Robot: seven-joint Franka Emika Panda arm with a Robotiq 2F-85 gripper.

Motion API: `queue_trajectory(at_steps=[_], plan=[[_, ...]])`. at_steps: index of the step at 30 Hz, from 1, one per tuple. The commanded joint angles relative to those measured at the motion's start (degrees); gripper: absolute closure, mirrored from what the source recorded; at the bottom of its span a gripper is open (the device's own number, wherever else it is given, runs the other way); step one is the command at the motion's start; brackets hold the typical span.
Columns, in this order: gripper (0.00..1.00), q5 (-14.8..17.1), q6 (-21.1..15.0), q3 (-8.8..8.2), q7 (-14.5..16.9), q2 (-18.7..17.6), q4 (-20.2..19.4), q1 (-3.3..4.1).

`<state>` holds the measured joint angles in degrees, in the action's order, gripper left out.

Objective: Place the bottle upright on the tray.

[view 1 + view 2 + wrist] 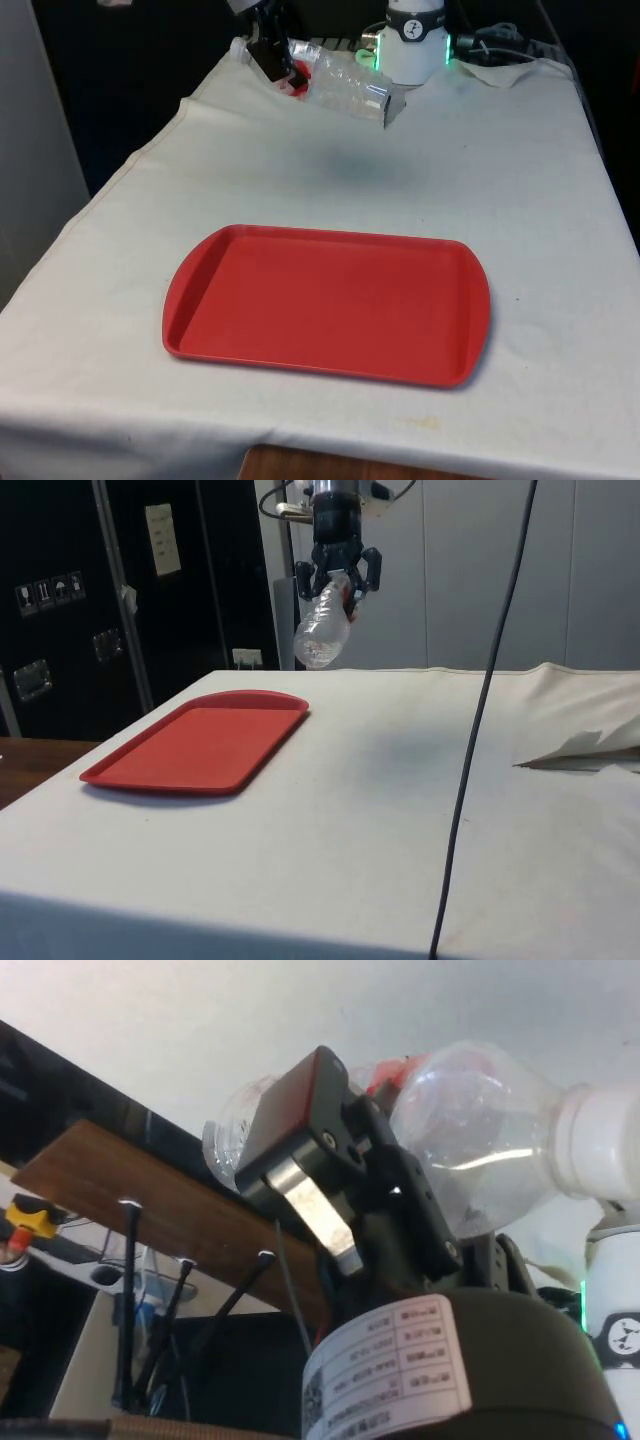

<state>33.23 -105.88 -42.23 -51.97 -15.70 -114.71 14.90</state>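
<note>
The hand (338, 580) pinches the clear plastic bottle (322, 632) around its body, by the red label, and carries it in the air well above the counter (400, 780), over the far end near the robot's base. The bottle's long axis is slanted, not plumb: in the side view its rounded bottom hangs down and toward the red tray (200, 742), while in the front view the body (347, 83) runs from the hand (275, 60) toward the front view's right. The tray (325, 303) lies bare, well apart from the bottle, on the camera's side of it (so the carry looks to be toward the counter's near end, and the axis would need bringing to vertical, bottom down, before release)
</note>
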Motion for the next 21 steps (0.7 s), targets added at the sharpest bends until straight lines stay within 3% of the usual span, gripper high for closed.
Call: queue_trajectory(at_steps=[1, 2, 3, 8, 9, 10, 18, 19, 20, 21], plan=[[0.67, -0.86, -1.03, -0.11, -1.09, 0.46, -0.11, 0.52], [0.67, -0.34, -0.06, 0.11, -0.34, 0.11, 0.11, 0.0], [0.67, -1.15, -1.09, -0.06, -1.38, 0.57, -0.06, 0.52], [0.67, -2.98, -1.32, 0.52, -3.27, 0.92, 0.4, 0.57], [0.67, -2.46, -0.23, 0.74, -2.46, 0.46, 0.74, 0.0], [0.67, -3.27, -1.38, 0.57, -3.5, 1.03, 0.46, 0.57], [0.67, -6.59, -2.41, 1.89, -6.53, 1.89, 0.69, 0.46], [0.67, -5.84, -1.38, 2.01, -5.61, 1.49, 0.86, 0.0], [0.67, -6.93, -2.52, 2.01, -6.82, 2.01, 0.69, 0.46], [0.67, -7.28, -2.64, 2.12, -7.1, 2.06, 0.69, 0.46]])
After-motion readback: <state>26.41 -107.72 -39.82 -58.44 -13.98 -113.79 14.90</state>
